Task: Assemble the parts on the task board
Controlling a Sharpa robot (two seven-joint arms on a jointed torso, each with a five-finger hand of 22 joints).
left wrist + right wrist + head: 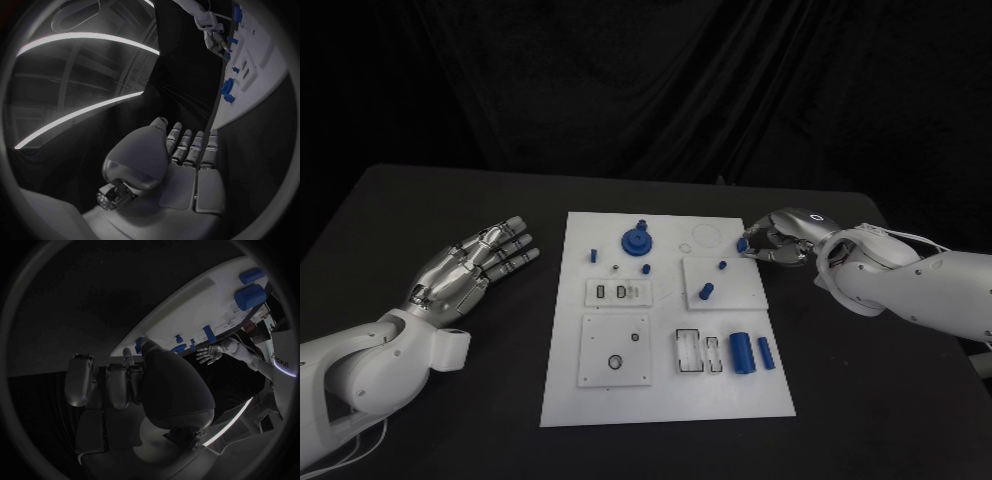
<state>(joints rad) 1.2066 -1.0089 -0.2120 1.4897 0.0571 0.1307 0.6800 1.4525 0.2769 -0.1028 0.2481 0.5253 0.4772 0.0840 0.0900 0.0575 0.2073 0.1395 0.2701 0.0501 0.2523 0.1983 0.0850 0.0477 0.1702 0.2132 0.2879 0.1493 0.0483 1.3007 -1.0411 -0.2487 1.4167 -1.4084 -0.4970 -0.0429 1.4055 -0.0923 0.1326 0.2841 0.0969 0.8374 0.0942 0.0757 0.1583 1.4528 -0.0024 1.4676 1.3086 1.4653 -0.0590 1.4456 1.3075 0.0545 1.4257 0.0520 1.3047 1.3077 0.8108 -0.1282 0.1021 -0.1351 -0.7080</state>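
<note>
The white task board (664,395) lies in the middle of the table. A blue gear with a peg (638,240) stands near its far edge, and small blue pegs (707,291) stand around the middle. Two blue cylinders (743,354) lie at the near right, also visible in the right wrist view (249,296). My right hand (779,240) hovers at the board's far right corner with fingers curled, pinching a small blue part (743,243) at its fingertips (139,341). My left hand (473,265) hovers left of the board, palm up and fingers spread, holding nothing (181,155).
Raised white sub-plates with slots and holes (615,350) sit on the board. Black table (459,420) surrounds it on every side, with a dark curtain behind. The left wrist view shows the board's edge (262,65) and my right hand (212,37) beyond it.
</note>
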